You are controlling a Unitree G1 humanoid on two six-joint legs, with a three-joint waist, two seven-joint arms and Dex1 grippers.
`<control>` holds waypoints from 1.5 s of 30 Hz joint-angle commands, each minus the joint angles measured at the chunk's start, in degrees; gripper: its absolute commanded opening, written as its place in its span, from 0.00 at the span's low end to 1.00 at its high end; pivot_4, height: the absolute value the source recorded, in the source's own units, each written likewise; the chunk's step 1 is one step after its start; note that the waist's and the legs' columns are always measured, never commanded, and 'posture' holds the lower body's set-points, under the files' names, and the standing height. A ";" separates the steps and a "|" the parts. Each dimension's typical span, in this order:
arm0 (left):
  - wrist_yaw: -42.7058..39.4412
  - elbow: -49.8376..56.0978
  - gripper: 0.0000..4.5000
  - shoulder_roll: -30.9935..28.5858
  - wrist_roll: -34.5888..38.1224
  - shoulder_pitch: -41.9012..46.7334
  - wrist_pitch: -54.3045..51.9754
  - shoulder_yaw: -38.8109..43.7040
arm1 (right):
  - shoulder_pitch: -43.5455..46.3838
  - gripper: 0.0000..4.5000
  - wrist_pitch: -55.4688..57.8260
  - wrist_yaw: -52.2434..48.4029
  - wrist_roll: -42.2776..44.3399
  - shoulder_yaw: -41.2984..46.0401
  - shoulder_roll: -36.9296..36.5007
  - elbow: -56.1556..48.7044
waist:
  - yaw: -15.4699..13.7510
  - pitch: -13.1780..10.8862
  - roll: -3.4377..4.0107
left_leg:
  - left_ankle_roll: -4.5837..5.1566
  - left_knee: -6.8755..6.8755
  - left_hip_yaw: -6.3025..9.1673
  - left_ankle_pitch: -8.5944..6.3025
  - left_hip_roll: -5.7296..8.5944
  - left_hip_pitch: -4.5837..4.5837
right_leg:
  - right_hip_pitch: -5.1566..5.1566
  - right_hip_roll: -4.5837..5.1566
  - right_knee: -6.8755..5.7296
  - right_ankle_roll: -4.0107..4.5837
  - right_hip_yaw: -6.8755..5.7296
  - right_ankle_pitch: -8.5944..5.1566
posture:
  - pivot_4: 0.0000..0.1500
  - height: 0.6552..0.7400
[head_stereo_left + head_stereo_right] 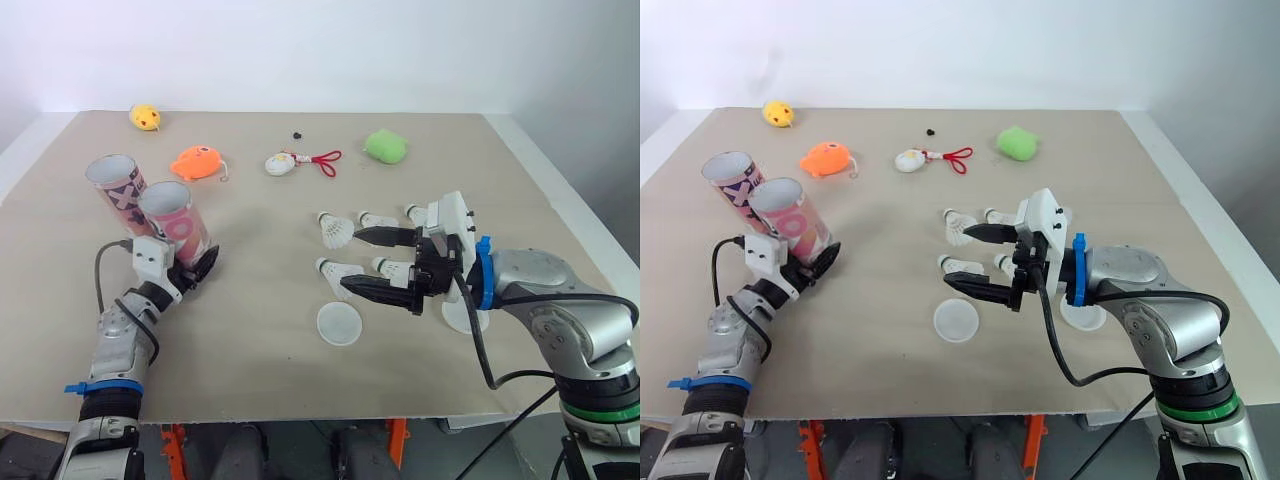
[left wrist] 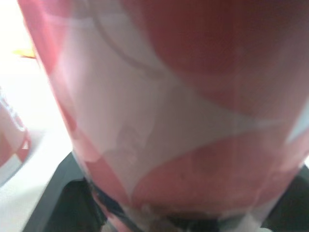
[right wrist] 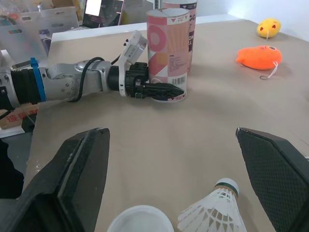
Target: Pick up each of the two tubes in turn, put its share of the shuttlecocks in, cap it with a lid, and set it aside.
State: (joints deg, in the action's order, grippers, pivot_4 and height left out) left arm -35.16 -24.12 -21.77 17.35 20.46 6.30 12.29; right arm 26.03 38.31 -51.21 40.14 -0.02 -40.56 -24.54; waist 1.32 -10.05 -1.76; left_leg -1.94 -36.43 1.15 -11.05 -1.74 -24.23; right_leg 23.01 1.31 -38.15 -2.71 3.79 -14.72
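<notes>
Lid [image 1: 339, 324] lies flat and white at the front of the table [image 1: 250, 360], just ahead of the shuttlecocks. A second lid [image 1: 465, 316] sits partly under the right wrist.

Left gripper [image 1: 190, 262] is clamped low on the base of the front tube [image 1: 175, 225], a finger on each side. That tube stands at the robot's left, with the second tube [image 1: 115, 190] just behind it, touching or nearly so.

Right gripper [image 1: 350, 261] is spread wide and holds nothing. It hovers over the shuttlecock cluster, and the near shuttlecock [image 3: 212, 208] lies lower than its fingers.

Risks, my read:
- The grip is at the very bottom of a tall tube, so it could lean or swing on the lift.
- The second tube is so close that a lift or tilt could knock it over.
- The shuttlecocks are packed near each other, about five of them. Closing down among them could catch a feather skirt and crush it, or shove a neighbour away.
- The right wrist could drag the second lid off its spot.

Front tube: pink and white card, big circle print, barcode label near the base, open top, upright. Second tube: similar, with an X pattern. Shuttlecocks: white feathers, white cork, green band.
</notes>
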 commanded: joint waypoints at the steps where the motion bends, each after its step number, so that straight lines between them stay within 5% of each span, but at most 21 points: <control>1: 0.14 0.02 0.72 -0.55 -0.42 -0.97 -0.47 0.12 | -0.52 1.00 -1.10 0.70 -0.92 0.39 0.15 -2.18 | 0.00 0.00 0.00 | 0.00 0.00 0.00 0.00 0.00 0.00 | -0.01 0.00 0.00 0.00 0.00 0.00 | 1.00 1.00; 7: -3.12 7.69 0.72 -7.06 -1.56 -3.86 -3.86 -0.78 | -8.91 1.00 -6.91 12.55 -10.72 -0.89 6.10 -7.24 | 0.13 0.01 -0.02 | 0.00 0.02 0.00 0.00 -0.04 0.00 | 0.03 -0.04 0.00 0.01 0.02 -0.01 | 1.00 1.00; 13: -19.08 21.82 0.72 -24.24 1.53 -6.73 -17.13 -3.91 | -17.88 1.00 -4.44 23.99 -15.36 -2.55 12.38 -15.23 | 0.33 -0.02 0.01 | -0.04 0.14 -0.08 0.01 -0.10 -0.09 | 0.26 -0.09 -0.07 0.08 0.11 -0.06 | 1.00 1.00; 21: -46.04 24.79 0.72 -47.49 -1.71 -2.71 -22.22 -13.59 | -21.67 1.00 1.89 28.36 -16.35 -8.81 15.62 -15.08 | 0.32 -0.06 0.05 | -0.10 0.13 -0.35 0.05 -0.29 -0.04 | 0.35 -0.03 -0.01 0.32 0.07 -0.26 | 1.00 1.00; 31: -47.23 24.01 0.72 -45.95 -12.20 2.65 -20.48 -23.25 | -18.86 1.00 -1.54 33.44 -23.00 -12.10 22.77 -6.21 | 0.22 -0.05 0.06 | -0.03 0.14 -0.45 0.00 -0.37 -0.11 | 0.44 -0.23 -0.03 0.04 0.20 -0.21 | 1.00 1.00; 40: -46.58 25.44 0.72 -43.66 -13.48 2.32 -23.15 -23.69 | -16.79 1.00 -3.37 33.88 -25.58 -12.37 25.78 -2.91 | 0.06 0.13 0.40 | 0.00 0.08 -0.46 0.03 -0.39 0.00 | 0.35 -0.29 -0.13 0.20 0.29 -0.25 | 1.00 1.00; 43: -46.48 25.84 0.71 -43.57 -13.99 1.85 -23.52 -23.55 | -16.61 0.83 -3.92 33.67 -26.33 -12.43 26.00 -2.04 | 0.06 0.17 0.47 | 0.02 0.07 -0.48 0.04 -0.38 0.00 | 0.35 -0.28 -0.13 0.18 0.32 -0.23 | 1.00 1.00; 45: -46.34 26.12 0.71 -43.35 -13.79 1.70 -23.92 -23.26 | -16.69 0.60 -4.12 33.54 -26.43 -12.19 26.23 -1.26 | 0.06 0.20 0.53 | 0.03 0.06 -0.49 0.04 -0.38 0.02 | 0.35 -0.28 -0.13 0.18 0.33 -0.23 | 1.00 1.00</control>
State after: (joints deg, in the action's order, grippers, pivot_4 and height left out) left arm -81.91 1.70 -66.06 4.23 23.26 -16.81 -9.81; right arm 8.92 35.57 -17.49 13.86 -12.78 -14.82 -25.39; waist 1.38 -9.84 -1.24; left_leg -1.91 -36.37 0.67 -11.00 -2.12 -24.21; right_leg 23.35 1.03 -38.28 -2.53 4.11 -14.94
